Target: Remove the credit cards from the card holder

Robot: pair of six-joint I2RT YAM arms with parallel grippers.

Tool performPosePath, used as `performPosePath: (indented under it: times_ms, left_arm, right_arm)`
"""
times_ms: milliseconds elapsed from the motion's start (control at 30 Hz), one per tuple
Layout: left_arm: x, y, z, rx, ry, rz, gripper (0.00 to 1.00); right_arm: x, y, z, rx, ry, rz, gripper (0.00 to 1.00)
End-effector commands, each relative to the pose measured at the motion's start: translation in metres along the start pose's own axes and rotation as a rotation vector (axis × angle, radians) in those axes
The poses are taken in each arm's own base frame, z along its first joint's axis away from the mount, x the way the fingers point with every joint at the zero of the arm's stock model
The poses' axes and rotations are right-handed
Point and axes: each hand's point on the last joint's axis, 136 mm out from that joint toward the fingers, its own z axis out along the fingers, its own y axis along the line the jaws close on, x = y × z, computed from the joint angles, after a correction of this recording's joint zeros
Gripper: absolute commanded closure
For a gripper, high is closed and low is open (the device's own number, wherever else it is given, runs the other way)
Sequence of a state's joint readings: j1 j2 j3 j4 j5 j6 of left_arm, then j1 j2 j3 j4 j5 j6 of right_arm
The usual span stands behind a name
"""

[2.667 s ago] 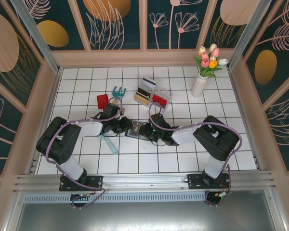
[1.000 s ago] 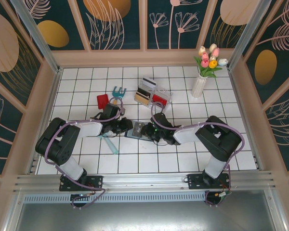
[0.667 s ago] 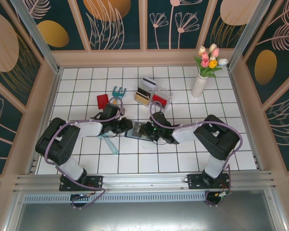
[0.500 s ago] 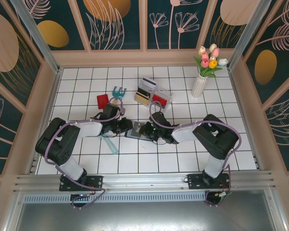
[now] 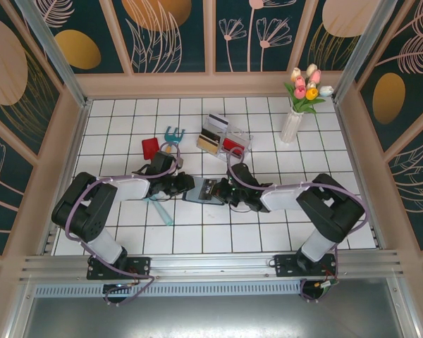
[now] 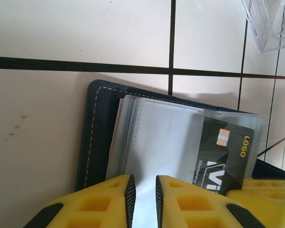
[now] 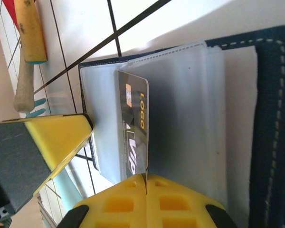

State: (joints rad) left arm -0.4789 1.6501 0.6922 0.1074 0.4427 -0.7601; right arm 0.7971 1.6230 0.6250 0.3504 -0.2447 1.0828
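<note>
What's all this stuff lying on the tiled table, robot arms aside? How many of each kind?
Red toy shovel: 1
Cards: 1, a black card sticking out of the holder
Wallet-style card holder: 1
Clear plastic box: 1, its own cards left uncounted
Vase of tulips: 1
Teal tools: 2, a fork and a stick
Total: 7
</note>
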Motion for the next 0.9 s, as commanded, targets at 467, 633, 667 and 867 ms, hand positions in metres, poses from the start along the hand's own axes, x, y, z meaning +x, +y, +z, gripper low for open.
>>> performPosePath:
  times_ms: [467,633,667,867]
  left_arm:
    - [-0.036,-0.103,-0.069,0.381,-0.028,0.057,0.36]
    - [-0.037,-0.138,-0.098,0.530,-0.063,0.147,0.27]
    - [-0.036,-0.145,-0.102,0.570,-0.060,0.156,0.27]
    - [-0.034,-0.168,-0.118,0.708,-0.040,0.169,0.31]
  right_arm:
    - [-0.038,0.067,-0.099,-0.405,-0.134,-0.203,1.00]
    - [-0.043,0.107,-0.128,-0.594,-0.112,-0.303,1.00]
    - [-0.041,0.115,-0.131,-0.624,-0.096,-0.321,1.00]
    - [-0.048,0.141,-0.140,-0.722,-0.046,-0.368,1.00]
